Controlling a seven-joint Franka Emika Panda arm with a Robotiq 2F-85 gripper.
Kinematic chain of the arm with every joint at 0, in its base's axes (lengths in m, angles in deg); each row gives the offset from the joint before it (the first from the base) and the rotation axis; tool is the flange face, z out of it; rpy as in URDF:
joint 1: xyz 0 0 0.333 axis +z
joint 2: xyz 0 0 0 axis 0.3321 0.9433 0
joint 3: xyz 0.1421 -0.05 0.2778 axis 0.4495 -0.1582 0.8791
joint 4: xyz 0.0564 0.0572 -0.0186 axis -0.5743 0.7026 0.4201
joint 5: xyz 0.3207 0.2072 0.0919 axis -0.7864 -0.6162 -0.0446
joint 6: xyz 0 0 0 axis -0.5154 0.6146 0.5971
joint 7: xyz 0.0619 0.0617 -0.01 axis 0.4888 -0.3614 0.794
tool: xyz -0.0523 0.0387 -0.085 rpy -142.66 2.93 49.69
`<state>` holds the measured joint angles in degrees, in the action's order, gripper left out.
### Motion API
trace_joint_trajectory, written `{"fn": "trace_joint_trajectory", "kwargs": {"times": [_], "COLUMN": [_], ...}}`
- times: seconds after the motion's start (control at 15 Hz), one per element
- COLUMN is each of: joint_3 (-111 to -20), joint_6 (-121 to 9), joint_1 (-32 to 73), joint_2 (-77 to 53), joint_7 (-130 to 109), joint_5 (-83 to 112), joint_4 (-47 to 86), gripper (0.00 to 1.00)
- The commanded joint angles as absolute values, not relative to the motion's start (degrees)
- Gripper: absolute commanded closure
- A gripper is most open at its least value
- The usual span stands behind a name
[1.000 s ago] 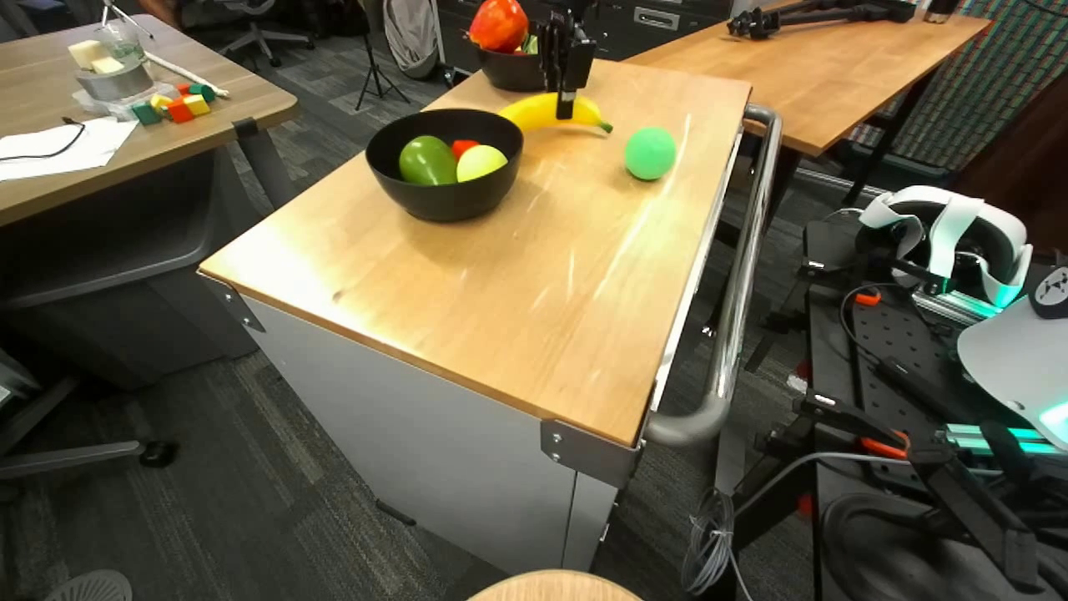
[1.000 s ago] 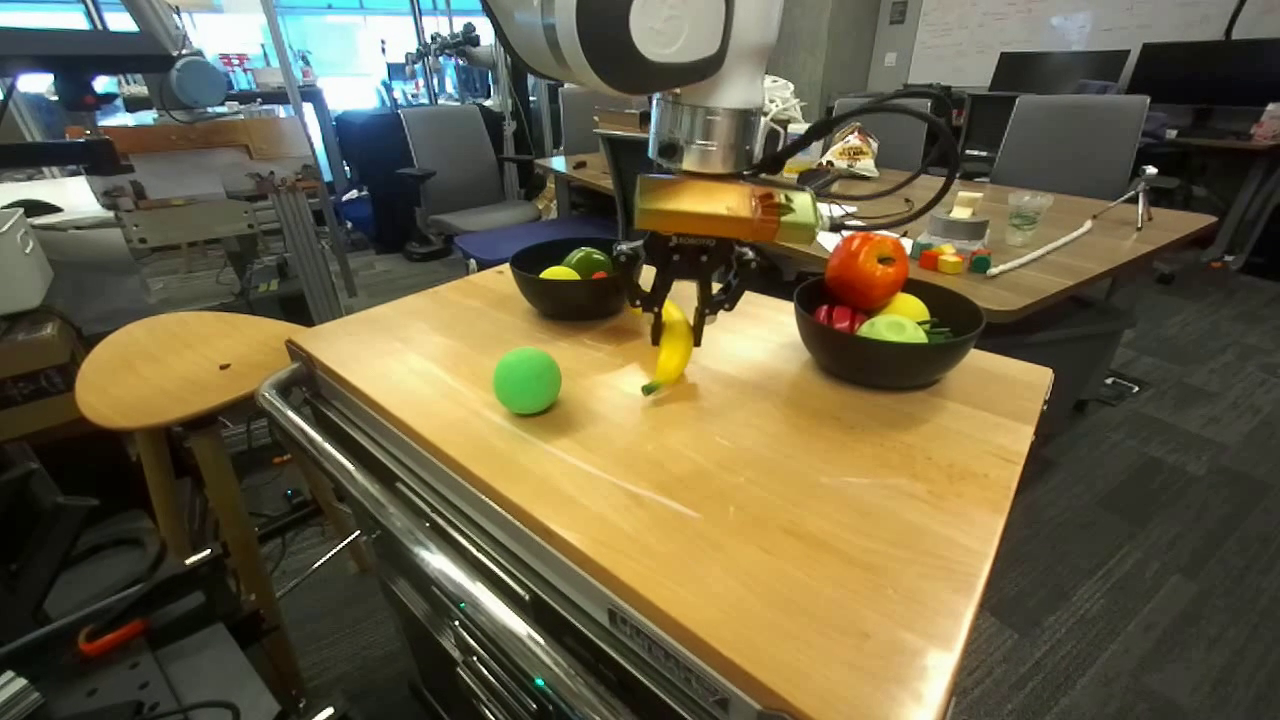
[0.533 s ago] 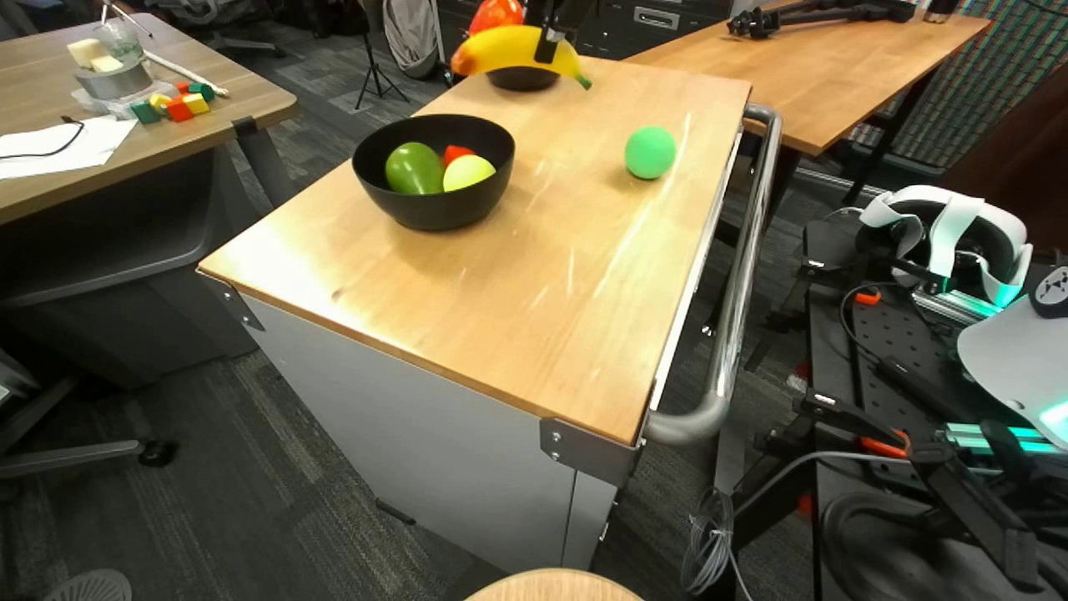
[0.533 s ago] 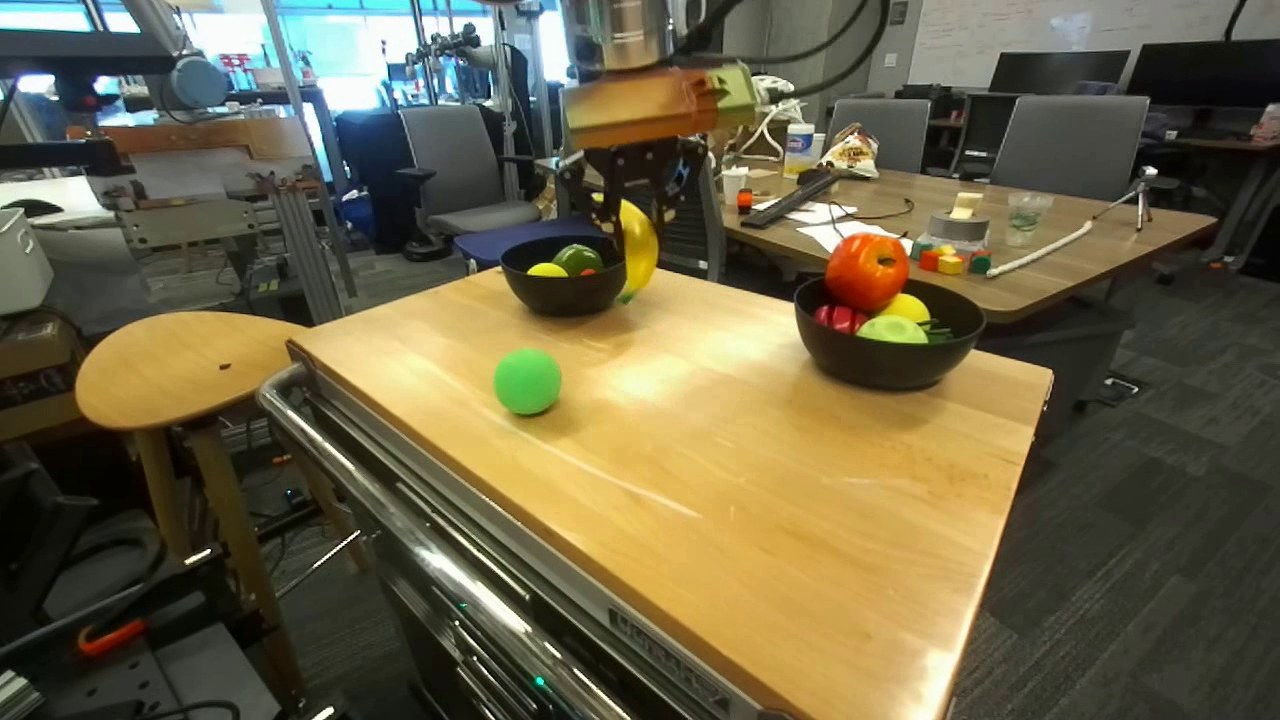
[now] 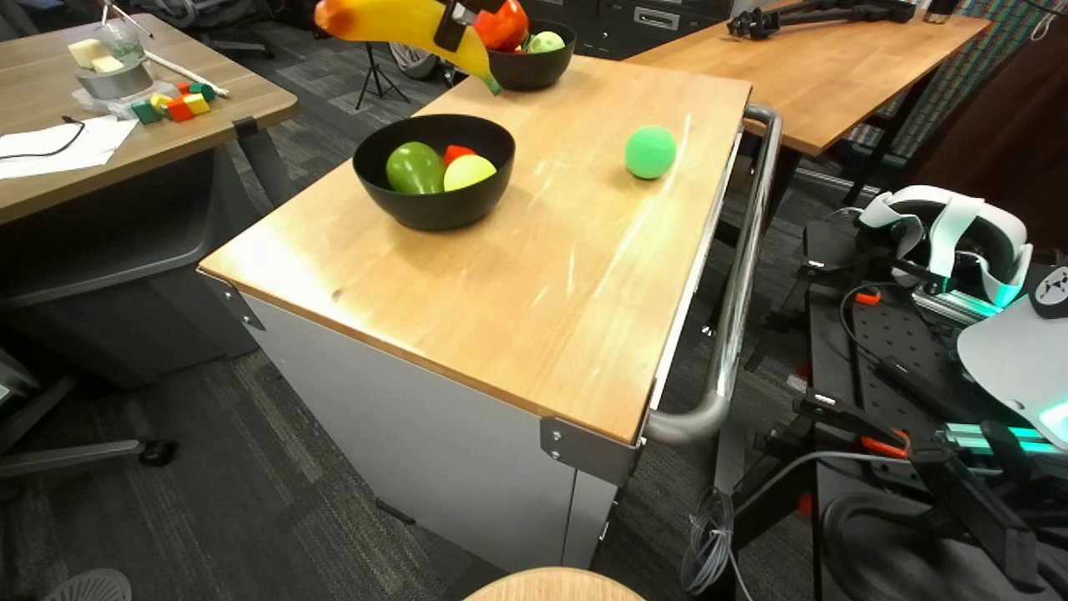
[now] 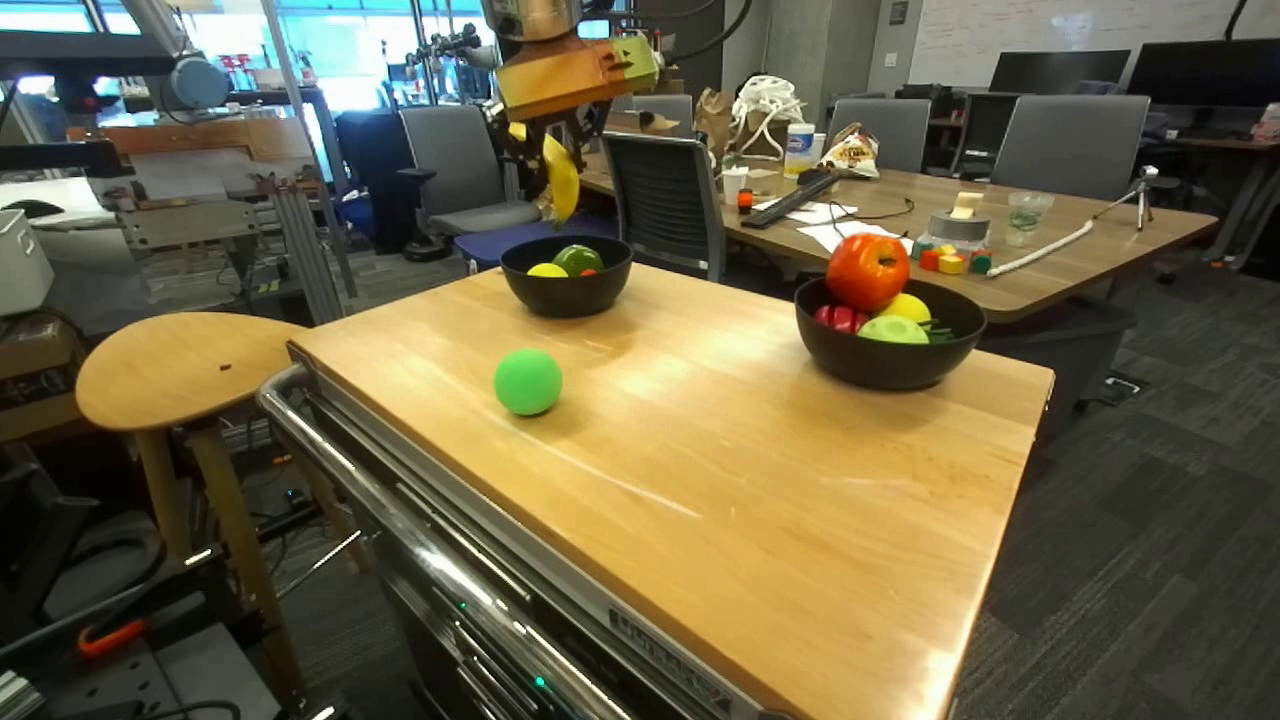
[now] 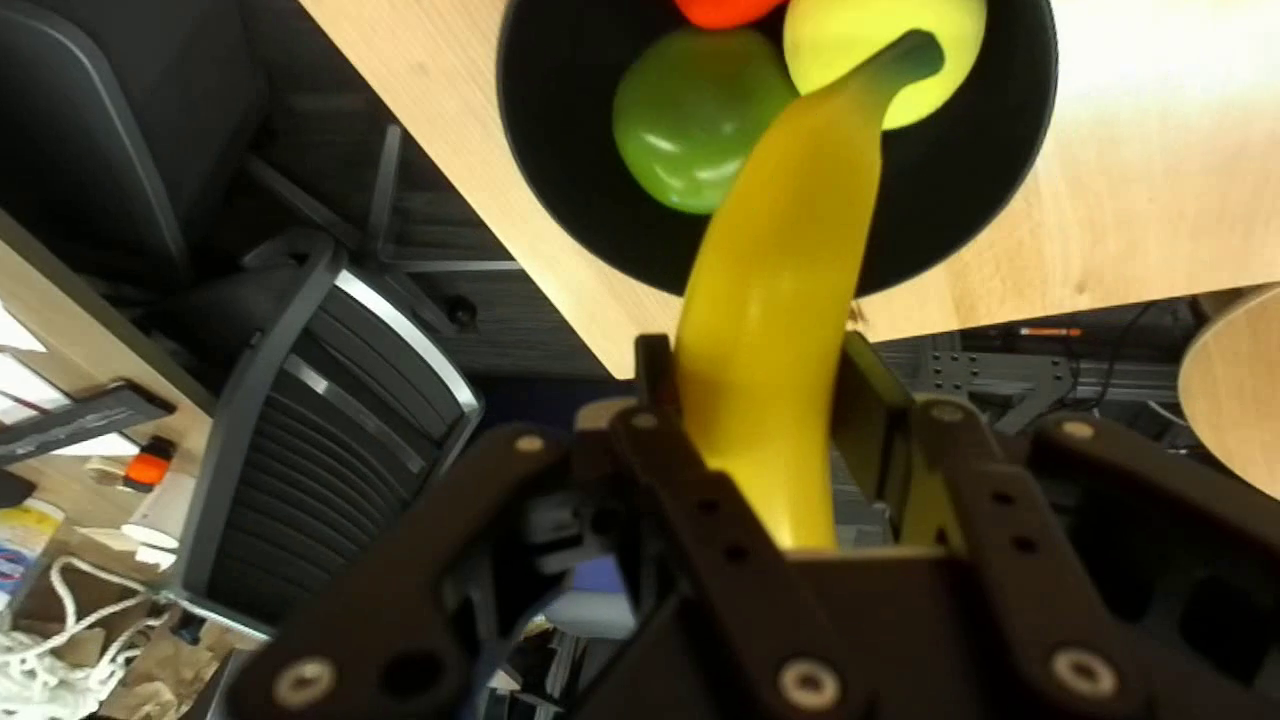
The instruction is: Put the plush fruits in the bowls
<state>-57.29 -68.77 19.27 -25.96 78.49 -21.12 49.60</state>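
overexposed windows (image 6: 350,88), white glare on the wooden tabletop (image 6: 700,440), soft shadows under the bowls (image 6: 870,364)

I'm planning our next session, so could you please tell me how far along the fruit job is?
Done: fruits sit in both bowls. In hand: the gripper holds the banana aloft, not yet in a bowl. Left: placing it, then the green ball on the tabletop.

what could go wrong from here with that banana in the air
The long banana in the tool might catch the rim of the black bowl below or slide off the fruits inside. That bowl also sits near the tabletop edge, so a hard bump could shove it over.
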Motion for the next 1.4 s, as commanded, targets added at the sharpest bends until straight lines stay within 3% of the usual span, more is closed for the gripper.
{"fn": "trace_joint_trajectory", "kwargs": {"times": [0.0, 0.47, 0.53, 0.6, 0.73, 1.0, 1.33], "joint_3": [-57.06, -57.44, -57.59, -57.77, -58.41, -59.78, -63.49], "joint_6": [-69.28, -67.59, -66.29, -65.01, -60.52, -46.43, -21.61], "joint_1": [20.70, 19.62, 19.40, 19.09, 18.58, 16.54, 13.68], "joint_2": [-21.28, -15.90, -15.79, -15.96, -16.94, -19.84, -23.27], "joint_7": [76.23, 68.32, 66.57, 64.97, 61.00, 56.33, 57.49], "joint_5": [-17.81, -6.26, -4.59, -3.37, -0.45, 1.61, 3.39], "joint_4": [45.31, 41.51, 41.07, 40.84, 40.17, 36.89, 35.00], "gripper": [0.85, 0.85, 0.74, 0.35, 0.27, 0.00, 0.00]}}
